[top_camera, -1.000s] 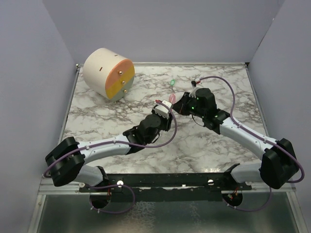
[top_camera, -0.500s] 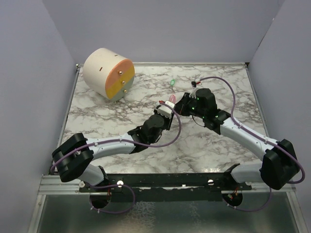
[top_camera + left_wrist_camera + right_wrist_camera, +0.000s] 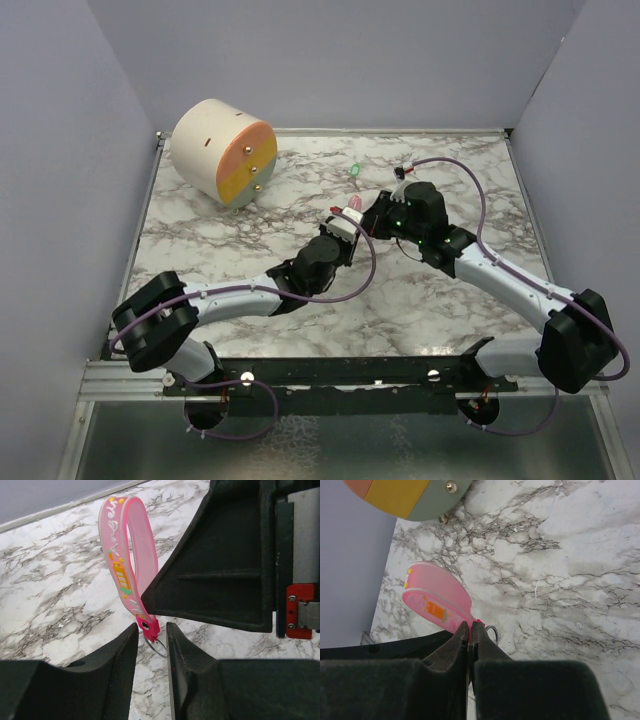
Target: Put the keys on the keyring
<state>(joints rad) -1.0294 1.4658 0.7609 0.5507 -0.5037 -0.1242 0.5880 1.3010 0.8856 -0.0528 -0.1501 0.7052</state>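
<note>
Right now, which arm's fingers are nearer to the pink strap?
Right. The right fingers are shut on the pink strap just above its metal ring; the left fingers stand either side of that end, apparently not clamping it.

- The left arm [image 3: 235,295] stretches low and diagonally from its base at the near left, with its wrist aimed up and to the right.
- The left gripper [image 3: 346,219] has its 2 fingers [image 3: 117,670] standing apart with a narrow gap.
- The right arm [image 3: 500,272] bends in from the near right.
- The right gripper [image 3: 370,216] has its 2 fingers [image 3: 487,652] pinched together at the tips.
- The 2 grippers meet tip to tip.
</note>
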